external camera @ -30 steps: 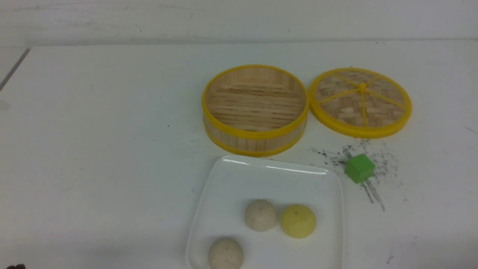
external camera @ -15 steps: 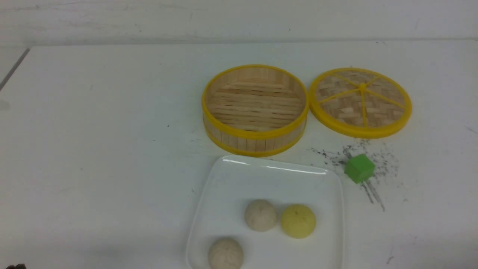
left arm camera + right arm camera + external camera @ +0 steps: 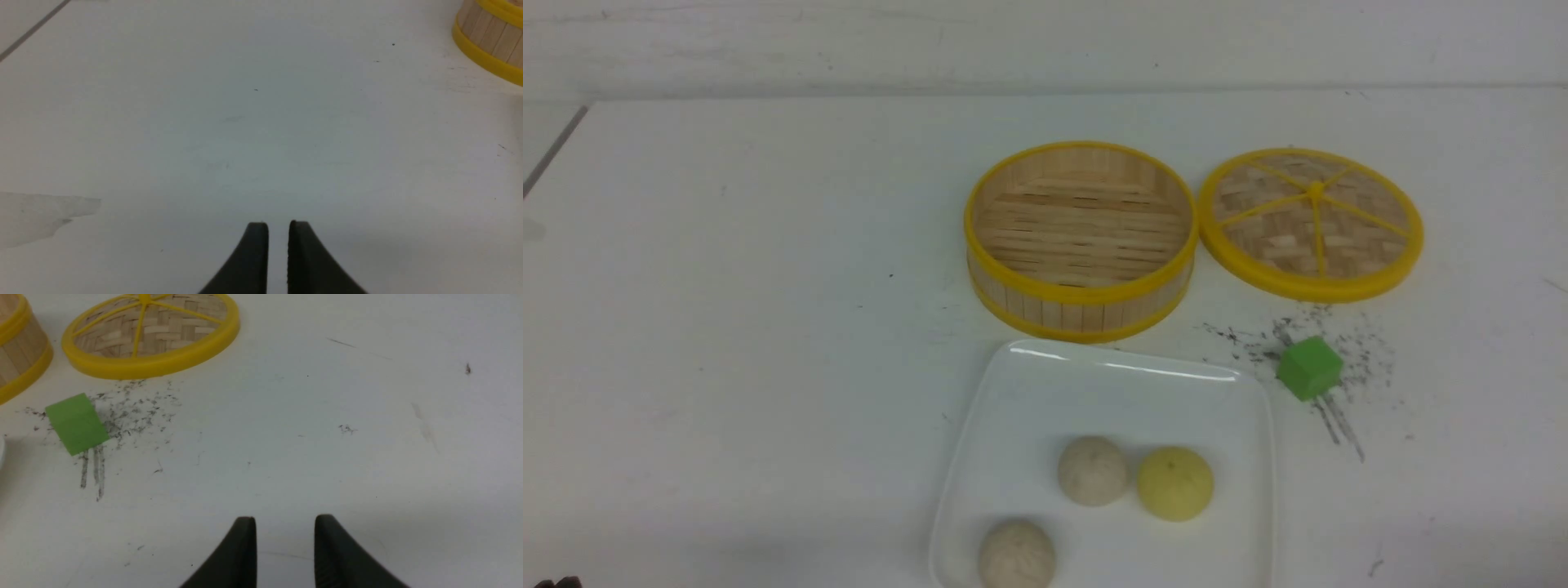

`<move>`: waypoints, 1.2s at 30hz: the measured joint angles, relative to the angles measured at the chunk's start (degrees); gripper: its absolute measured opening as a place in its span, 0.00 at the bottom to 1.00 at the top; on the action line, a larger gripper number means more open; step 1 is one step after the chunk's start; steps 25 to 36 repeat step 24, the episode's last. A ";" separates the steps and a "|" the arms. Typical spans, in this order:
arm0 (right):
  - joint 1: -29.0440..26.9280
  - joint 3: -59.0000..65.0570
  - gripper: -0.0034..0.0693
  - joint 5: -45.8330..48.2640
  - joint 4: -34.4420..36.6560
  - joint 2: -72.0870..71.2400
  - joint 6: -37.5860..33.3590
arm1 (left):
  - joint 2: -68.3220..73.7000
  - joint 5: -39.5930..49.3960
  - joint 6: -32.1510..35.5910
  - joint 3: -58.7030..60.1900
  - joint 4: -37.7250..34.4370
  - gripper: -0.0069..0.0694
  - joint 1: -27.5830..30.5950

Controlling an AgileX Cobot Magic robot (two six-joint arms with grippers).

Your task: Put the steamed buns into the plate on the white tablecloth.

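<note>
— What's closest to us?

— A big shiny white square plate (image 3: 1045, 392) with round corners, at 6 o'clock on the plain white tablecloth (image 3: 727, 327). Three small round steamed buns sit in it. One beige bun (image 3: 1016, 554) is nearest. Behind it, another beige bun (image 3: 1093, 469) sits just beside a pale yellow bun (image 3: 1174, 483).

— And the claws?

— The left gripper (image 3: 278, 228) has its two black fingers almost together, with a thin gap and nothing in it. The right gripper (image 3: 285, 524) has its fingers a little apart, holding nothing too. Both hang over bare cloth.

— What's past the plate?

— A small green cube (image 3: 1308, 367) at 4 o'clock from the middle, sitting among dark scribble marks (image 3: 1339, 425). Further back, near 12 o'clock, is a round bamboo basket with yellow rims (image 3: 1081, 239). Nothing is inside it. Its flat woven lid with a yellow rim (image 3: 1311, 222) lies just beside it, at 2 o'clock.
</note>
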 joint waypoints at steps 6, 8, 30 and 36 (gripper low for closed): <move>0.00 0.00 0.37 0.00 0.00 0.00 0.00 | 0.00 -0.01 0.05 0.00 0.11 0.25 0.00; 0.00 0.00 0.37 0.00 0.00 0.00 0.00 | 0.00 -0.01 0.05 0.00 0.11 0.25 0.00; 0.00 0.00 0.38 0.00 0.00 0.00 0.00 | 0.00 -0.01 0.12 0.00 0.15 0.27 0.00; 0.00 0.00 0.38 0.00 0.00 0.00 0.00 | 0.00 -0.01 0.12 0.00 0.15 0.27 0.00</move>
